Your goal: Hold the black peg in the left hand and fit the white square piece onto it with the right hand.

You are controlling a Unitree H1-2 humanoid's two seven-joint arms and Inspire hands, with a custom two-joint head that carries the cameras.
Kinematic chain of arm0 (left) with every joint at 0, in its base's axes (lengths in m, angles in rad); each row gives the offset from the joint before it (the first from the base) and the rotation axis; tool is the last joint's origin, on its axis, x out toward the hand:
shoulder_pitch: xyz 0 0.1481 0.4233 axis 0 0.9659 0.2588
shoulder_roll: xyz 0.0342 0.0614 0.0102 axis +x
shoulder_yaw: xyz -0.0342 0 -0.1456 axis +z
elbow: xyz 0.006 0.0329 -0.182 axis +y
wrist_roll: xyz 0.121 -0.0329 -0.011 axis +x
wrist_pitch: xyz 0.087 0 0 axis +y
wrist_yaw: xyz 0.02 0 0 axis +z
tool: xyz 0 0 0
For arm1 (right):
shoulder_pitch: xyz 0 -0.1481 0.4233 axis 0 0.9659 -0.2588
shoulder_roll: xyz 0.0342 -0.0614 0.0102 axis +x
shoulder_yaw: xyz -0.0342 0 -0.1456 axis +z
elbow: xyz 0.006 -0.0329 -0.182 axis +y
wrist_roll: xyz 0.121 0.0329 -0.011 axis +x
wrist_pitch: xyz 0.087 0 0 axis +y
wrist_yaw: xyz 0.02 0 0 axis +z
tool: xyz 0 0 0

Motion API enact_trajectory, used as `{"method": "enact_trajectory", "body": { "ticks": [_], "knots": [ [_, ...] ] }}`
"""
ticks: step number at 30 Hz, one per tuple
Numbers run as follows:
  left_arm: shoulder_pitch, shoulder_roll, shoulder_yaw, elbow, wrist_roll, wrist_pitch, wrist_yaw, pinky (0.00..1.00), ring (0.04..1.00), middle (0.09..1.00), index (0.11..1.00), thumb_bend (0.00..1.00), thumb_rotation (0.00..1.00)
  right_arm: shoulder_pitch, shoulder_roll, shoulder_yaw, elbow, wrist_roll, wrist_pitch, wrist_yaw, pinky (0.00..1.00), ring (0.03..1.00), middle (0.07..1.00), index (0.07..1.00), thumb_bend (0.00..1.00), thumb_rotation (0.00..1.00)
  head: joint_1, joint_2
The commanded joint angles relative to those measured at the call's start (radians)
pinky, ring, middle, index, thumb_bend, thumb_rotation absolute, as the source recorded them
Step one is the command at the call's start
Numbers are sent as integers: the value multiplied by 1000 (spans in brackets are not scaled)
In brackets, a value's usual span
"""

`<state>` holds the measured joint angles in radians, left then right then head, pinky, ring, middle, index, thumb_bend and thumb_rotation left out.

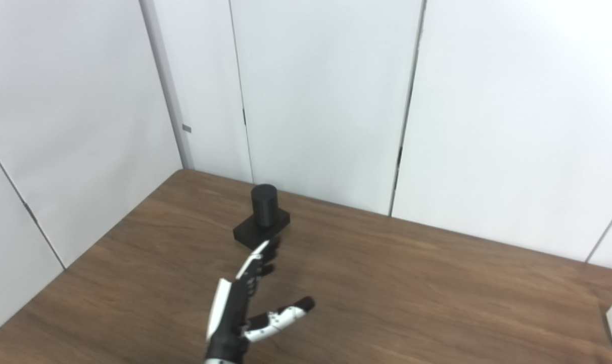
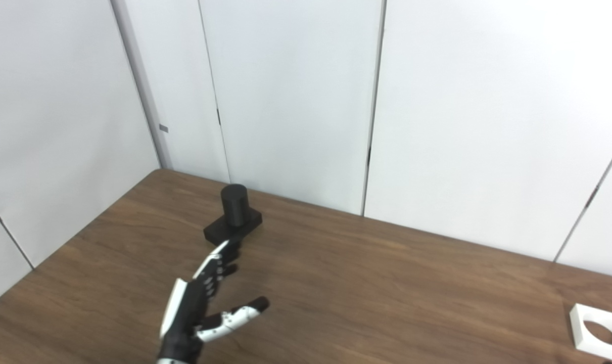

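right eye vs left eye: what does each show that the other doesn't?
Right eye only: the whole white square piece with its round hole, lying flat on the table near the right edge.
Left eye only: nothing extra in the work area; there the white piece is cut off by the frame edge, so the hole barely shows.
Both: the black peg upright on its square base near the back corner, and the left hand, open, fingers reaching toward the peg, holding nothing. The right hand is not in view.

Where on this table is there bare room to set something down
The widest free patch is the wood between the black peg and the white square piece. The near left strip of table beside the left hand is bare too. It is tight only where fingertips near the peg's base.
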<state>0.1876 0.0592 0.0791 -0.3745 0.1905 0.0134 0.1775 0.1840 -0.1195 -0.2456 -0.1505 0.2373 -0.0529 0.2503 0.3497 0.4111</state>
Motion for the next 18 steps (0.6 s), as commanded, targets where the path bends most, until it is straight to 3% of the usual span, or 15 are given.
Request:
{"method": "enact_trajectory", "body": {
  "ticks": [1, 4, 6, 9, 12, 18],
  "knots": [
    [-6, 13, 16, -72, 111, 90, 2, 850, 914, 918, 901, 959, 335, 73, -11, 20, -6, 5, -40, 8, 1000, 1000, 996, 999, 721, 1000, -4, 0],
    [-52, 62, 22, -122, 297, 275, -40, 903, 934, 940, 926, 958, 606, 72, -11, 21, -10, -5, -31, 1, 1000, 1000, 1000, 1000, 716, 1000, 0, 1],
    [-88, 95, 22, -120, 417, 347, -58, 865, 921, 932, 917, 954, 602, 71, -10, 21, -12, -9, -25, -4, 1000, 1000, 1000, 1000, 723, 1000, -3, 1],
    [-129, 140, 11, -93, 552, 401, -65, 825, 907, 925, 898, 949, 557, 72, -10, 23, -18, -17, -18, -11, 1000, 1000, 1000, 1000, 723, 1000, -3, 2],
    [-178, 200, 2, -38, 683, 446, -87, 727, 885, 917, 888, 981, 590, 73, -8, 24, -23, -20, -9, -17, 1000, 1000, 1000, 1000, 715, 990, -3, 2],
    [-238, 249, 15, 61, 713, 453, -112, 768, 895, 906, 857, 1000, 621, 70, -6, 24, -16, -12, -15, -16, 1000, 1000, 1000, 1000, 716, 952, 0, 0]
  ]
}}
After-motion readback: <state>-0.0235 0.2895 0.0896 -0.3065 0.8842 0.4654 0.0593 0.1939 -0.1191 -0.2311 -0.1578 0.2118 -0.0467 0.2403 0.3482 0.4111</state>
